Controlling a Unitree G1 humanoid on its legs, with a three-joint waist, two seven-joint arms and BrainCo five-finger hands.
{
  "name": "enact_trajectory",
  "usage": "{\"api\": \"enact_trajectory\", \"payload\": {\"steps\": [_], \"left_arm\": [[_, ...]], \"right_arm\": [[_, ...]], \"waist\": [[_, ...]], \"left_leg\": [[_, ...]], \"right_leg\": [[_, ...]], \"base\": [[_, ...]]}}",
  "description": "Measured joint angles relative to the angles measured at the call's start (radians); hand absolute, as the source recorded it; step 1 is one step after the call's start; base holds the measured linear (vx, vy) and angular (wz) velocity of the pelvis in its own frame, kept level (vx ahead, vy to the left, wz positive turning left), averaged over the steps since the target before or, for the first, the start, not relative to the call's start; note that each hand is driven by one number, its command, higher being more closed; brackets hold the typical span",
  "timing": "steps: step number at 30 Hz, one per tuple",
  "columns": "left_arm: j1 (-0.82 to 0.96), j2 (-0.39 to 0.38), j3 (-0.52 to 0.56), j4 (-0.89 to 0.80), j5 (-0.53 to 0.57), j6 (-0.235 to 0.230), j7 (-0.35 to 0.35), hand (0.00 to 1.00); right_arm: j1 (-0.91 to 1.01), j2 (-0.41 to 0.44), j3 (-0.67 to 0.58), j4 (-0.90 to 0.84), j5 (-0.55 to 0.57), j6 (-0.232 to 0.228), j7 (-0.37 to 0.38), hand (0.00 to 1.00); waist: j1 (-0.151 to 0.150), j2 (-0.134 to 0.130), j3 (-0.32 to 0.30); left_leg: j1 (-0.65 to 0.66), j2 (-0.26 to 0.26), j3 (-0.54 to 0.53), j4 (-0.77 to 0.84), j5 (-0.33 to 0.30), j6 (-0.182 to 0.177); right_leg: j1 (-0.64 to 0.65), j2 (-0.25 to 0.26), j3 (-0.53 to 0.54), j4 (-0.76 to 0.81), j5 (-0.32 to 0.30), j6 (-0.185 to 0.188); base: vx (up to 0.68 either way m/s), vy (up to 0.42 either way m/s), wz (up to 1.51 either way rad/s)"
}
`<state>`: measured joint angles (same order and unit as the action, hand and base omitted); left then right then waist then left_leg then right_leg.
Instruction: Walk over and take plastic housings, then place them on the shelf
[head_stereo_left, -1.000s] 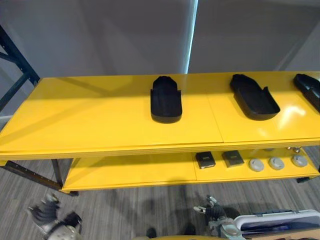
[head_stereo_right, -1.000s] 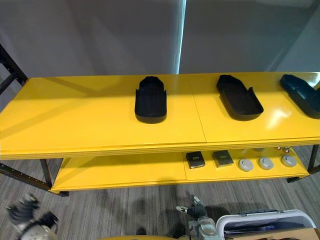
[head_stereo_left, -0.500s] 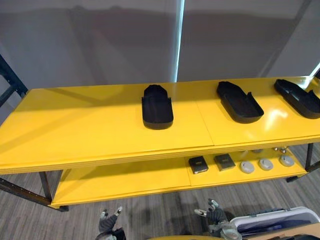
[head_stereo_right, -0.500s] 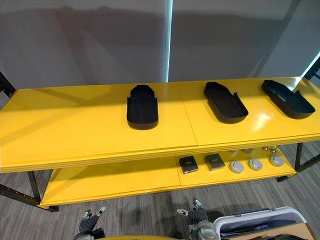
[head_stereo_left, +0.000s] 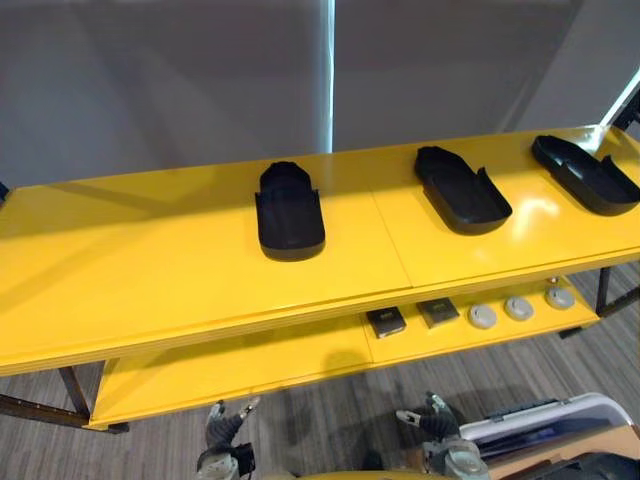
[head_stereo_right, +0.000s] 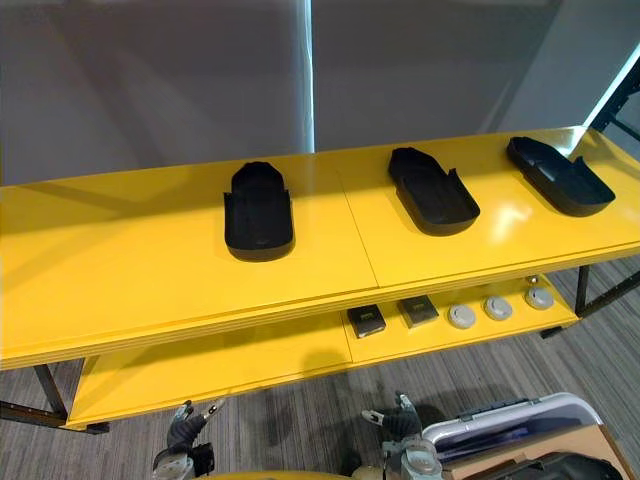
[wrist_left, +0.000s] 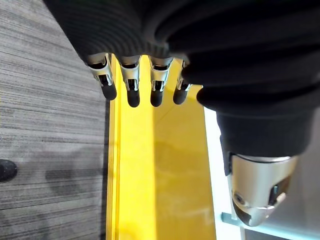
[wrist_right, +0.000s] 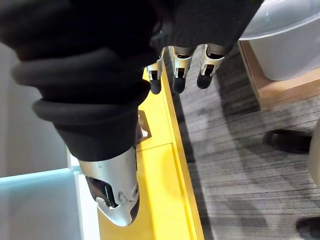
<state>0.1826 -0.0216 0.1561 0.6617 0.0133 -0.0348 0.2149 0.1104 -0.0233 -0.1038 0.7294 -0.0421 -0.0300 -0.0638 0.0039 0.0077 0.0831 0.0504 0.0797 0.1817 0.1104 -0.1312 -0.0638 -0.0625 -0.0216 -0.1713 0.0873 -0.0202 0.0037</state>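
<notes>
Three black plastic housings lie apart on the top board of the yellow shelf (head_stereo_left: 150, 260): one near the middle (head_stereo_left: 290, 212), one further right (head_stereo_left: 462, 190), one at the far right end (head_stereo_left: 585, 175). My left hand (head_stereo_left: 222, 435) hangs low in front of the shelf, open and empty. Its straight fingers (wrist_left: 132, 85) point over the yellow edge. My right hand (head_stereo_left: 437, 420) hangs low to the right, also open and empty, fingers (wrist_right: 177, 67) straight. Both hands are well below and short of the housings.
The lower yellow board (head_stereo_left: 250, 360) carries two small dark square parts (head_stereo_left: 385, 322) and three round grey discs (head_stereo_left: 518, 308). A white bin (head_stereo_left: 545, 420) sits at the lower right on a brown box. A dark frame leg (head_stereo_left: 70, 395) stands at the left. Grey striped floor lies before the shelf.
The camera has swung right along the shelf, so the far-right housing shows whole now. My left hand has come in from the lower left toward the middle. The housings have not moved.
</notes>
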Motion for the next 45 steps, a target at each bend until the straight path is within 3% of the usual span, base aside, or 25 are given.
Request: {"api": "enact_trajectory", "payload": {"steps": [2, 5, 9, 10, 12, 14, 16, 18, 21, 23, 26, 31, 32, 33, 34, 35, 36, 37, 38, 42, 45], "left_arm": [[-0.010, 0.000, 0.000, -0.001, 0.000, -0.008, 0.000, 0.00], [-0.015, -0.001, 0.002, -0.004, 0.001, -0.014, 0.000, 0.00], [-0.009, 0.007, 0.006, -0.041, 0.002, -0.015, 0.004, 0.00], [-0.015, 0.003, 0.009, -0.055, 0.003, -0.015, 0.005, 0.00], [-0.039, -0.003, 0.013, -0.075, 0.006, -0.015, 0.005, 0.00], [-0.046, 0.006, 0.008, -0.078, 0.008, -0.016, 0.005, 0.00], [-0.048, 0.009, 0.004, -0.080, 0.009, -0.016, 0.004, 0.00], [-0.057, 0.011, 0.006, -0.079, 0.010, -0.016, 0.003, 0.00], [-0.065, 0.018, 0.011, -0.040, 0.010, -0.012, 0.005, 0.00], [-0.100, 0.015, -0.021, 0.012, 0.010, -0.012, 0.005, 0.00], [-0.103, 0.013, -0.051, 0.021, 0.011, -0.012, 0.003, 0.00], [-0.100, 0.015, -0.066, 0.057, 0.021, -0.011, 0.003, 0.00], [-0.091, 0.016, -0.065, 0.055, 0.022, -0.011, 0.003, 0.00], [-0.084, 0.018, -0.058, 0.058, 0.026, -0.006, 0.003, 0.00], [-0.079, 0.016, -0.056, 0.057, 0.026, -0.004, 0.003, 0.00], [-0.068, 0.017, -0.048, 0.054, 0.026, -0.003, 0.003, 0.00], [-0.068, 0.028, -0.038, 0.054, 0.026, -0.003, 0.003, 0.00], [-0.071, 0.039, -0.033, 0.054, 0.026, -0.004, 0.003, 0.00], [-0.074, 0.048, -0.032, 0.057, 0.026, -0.003, 0.003, 0.00], [-0.089, 0.055, -0.036, 0.079, 0.028, -0.002, 0.002, 0.00], [-0.103, 0.047, -0.043, 0.079, 0.027, 0.003, 0.002, 0.00]], "right_arm": [[-0.008, -0.003, -0.006, -0.002, 0.000, -0.003, 0.000, 0.00], [-0.009, 0.001, -0.007, -0.014, -0.006, -0.004, -0.001, 0.00], [-0.048, 0.016, 0.004, -0.052, -0.042, 0.003, -0.006, 0.00], [-0.049, 0.014, 0.004, -0.051, -0.048, 0.007, -0.008, 0.00], [-0.038, 0.018, 0.005, -0.051, -0.052, 0.012, -0.010, 0.00], [-0.015, 0.019, 0.005, -0.050, -0.060, 0.012, -0.008, 0.00], [-0.008, 0.019, 0.005, -0.046, -0.069, 0.011, -0.007, 0.00], [-0.015, 0.017, 0.007, -0.031, -0.076, 0.009, -0.007, 0.00], [-0.099, -0.019, 0.034, 0.051, -0.083, 0.008, -0.012, 0.00], [-0.106, -0.049, 0.024, 0.082, -0.085, 0.011, -0.022, 0.00], [-0.077, -0.065, 0.020, 0.082, -0.086, 0.011, -0.023, 0.00], [-0.070, -0.069, -0.004, 0.110, -0.086, 0.015, -0.025, 0.00], [-0.083, -0.065, -0.004, 0.115, -0.086, 0.018, -0.025, 0.00], [-0.100, -0.058, -0.004, 0.111, -0.086, 0.018, -0.025, 0.00], [-0.104, -0.060, -0.002, 0.110, -0.085, 0.017, -0.025, 0.00], [-0.105, -0.058, 0.002, 0.110, -0.085, 0.016, -0.025, 0.00], [-0.105, -0.058, 0.002, 0.109, -0.085, 0.016, -0.025, 0.00], [-0.106, -0.057, 0.003, 0.107, -0.085, 0.016, -0.025, 0.00], [-0.101, -0.065, 0.000, 0.107, -0.085, 0.016, -0.027, 0.00], [-0.055, -0.062, -0.032, 0.106, -0.065, 0.017, -0.030, 0.00], [-0.019, -0.061, -0.056, 0.083, -0.028, 0.017, -0.048, 0.00]], "waist": [[-0.019, -0.001, 0.007], [-0.018, -0.010, 0.033], [-0.013, -0.031, 0.070], [-0.013, -0.026, 0.074], [-0.003, -0.019, 0.092], [0.003, -0.024, 0.089], [0.006, -0.040, 0.079], [0.015, -0.070, 0.058], [0.034, -0.069, 0.053], [0.019, -0.052, 0.050], [0.008, -0.034, 0.037], [-0.002, -0.001, 0.031], [-0.002, 0.006, 0.031], [-0.001, 0.006, 0.034], [-0.005, 0.015, 0.036], [0.007, 0.020, 0.031], [0.009, 0.019, 0.031], [0.009, 0.017, 0.029], [0.002, 0.024, 0.032], [-0.027, 0.024, 0.038], [-0.034, 0.017, 0.072]], "left_leg": [[0.003, -0.006, -0.001, -0.006, -0.011, 0.017], [0.009, -0.018, 0.039, 0.015, -0.025, 0.025], [-0.084, -0.008, 0.217, 0.130, -0.076, 0.073], [-0.110, 0.005, 0.253, 0.138, -0.077, 0.093], [-0.096, 0.030, 0.307, 0.137, -0.075, 0.106], [-0.078, 0.039, 0.336, 0.140, -0.074, 0.107], [-0.082, 0.041, 0.354, 0.152, -0.073, 0.107], [-0.127, 0.049, 0.367, 0.216, -0.070, 0.102], [-0.151, 0.066, 0.337, 0.225, -0.052, 0.073], [-0.138, 0.080, 0.330, 0.216, -0.035, 0.049], [-0.095, 0.080, 0.310, 0.164, -0.016, 0.024], [-0.048, 0.089, 0.354, 0.084, 0.013, 0.012], [-0.035, 0.112, 0.406, 0.067, 0.025, 0.017], [-0.022, 0.116, 0.468, 0.053, 0.027, 0.017], [-0.008, 0.121, 0.494, 0.044, 0.027, 0.017], [0.021, 0.136, 0.574, 0.038, 0.030, 0.002], [0.029, 0.139, 0.589, 0.041, 0.032, -0.005], [0.031, 0.137, 0.596, 0.044, 0.036, -0.013], [0.030, 0.149, 0.561, 0.038, 0.047, -0.027], [0.034, 0.210, 0.527, 0.072, 0.049, -0.035], [-0.004, 0.247, 0.343, 0.211, 0.006, 0.007]], "right_leg": [[-0.018, -0.002, 0.015, 0.019, 0.000, 0.000], [-0.050, -0.004, 0.072, 0.049, 0.010, 0.009], [-0.126, 0.005, 0.220, -0.028, 0.105, 0.059], [-0.147, 0.001, 0.178, -0.024, 0.089, 0.061], [-0.198, -0.030, 0.068, 0.237, 0.002, 0.032], [-0.147, -0.056, 0.033, 0.450, -0.122, 0.050], [-0.070, -0.072, 0.034, 0.521, -0.196, 0.078], [0.012, -0.084, 0.036, 0.398, -0.229, 0.076], [0.079, -0.038, 0.070, 0.164, -0.212, 0.043], [0.105, -0.024, 0.095, 0.106, -0.191, 0.011], [0.110, -0.004, 0.141, 0.083, -0.170, 0.002], [0.070, 0.025, 0.201, 0.063, -0.103, 0.007], [0.054, 0.021, 0.156, 0.038, -0.085, 0.015], [0.037, -0.042, -0.031, 0.056, -0.118, -0.010], [0.032, -0.072, -0.155, 0.087, -0.136, -0.023], [0.034, -0.158, -0.382, 0.124, -0.137, -0.037], [0.043, -0.171, -0.437, 0.117, -0.119, -0.024], [0.041, -0.168, -0.451, 0.097, -0.077, 0.017], [0.044, -0.132, -0.412, 0.070, -0.061, 0.016], [0.043, -0.070, -0.370, 0.054, -0.062, -0.017], [0.066, -0.049, -0.324, 0.069, -0.088, -0.040]], "base": [[-0.08, 0.035, -0.18], [-0.13, 0.059, -0.61], [-0.23, 0.079, -1.22], [-0.23, 0.049, -0.95], [-0.18, 0.065, -0.79], [-0.07, 0.026, -0.44], [-0.07, -0.055, -0.32], [-0.05, -0.146, -0.55], [-0.09, -0.189, -1.07], [-0.09, -0.090, -0.35], [-0.10, -0.097, -0.43], [-0.08, -0.032, -0.75], [-0.20, -0.067, -1.35], [-0.21, -0.056, -1.30], [-0.17, -0.022, -1.65], [-0.10, -0.013, -1.34], [-0.06, -0.045, -1.44], [-0.02, -0.123, -0.85], [0.00, -0.191, -0.86], [0.00, -0.162, -0.45], [-0.04, -0.133, -0.46]]}}
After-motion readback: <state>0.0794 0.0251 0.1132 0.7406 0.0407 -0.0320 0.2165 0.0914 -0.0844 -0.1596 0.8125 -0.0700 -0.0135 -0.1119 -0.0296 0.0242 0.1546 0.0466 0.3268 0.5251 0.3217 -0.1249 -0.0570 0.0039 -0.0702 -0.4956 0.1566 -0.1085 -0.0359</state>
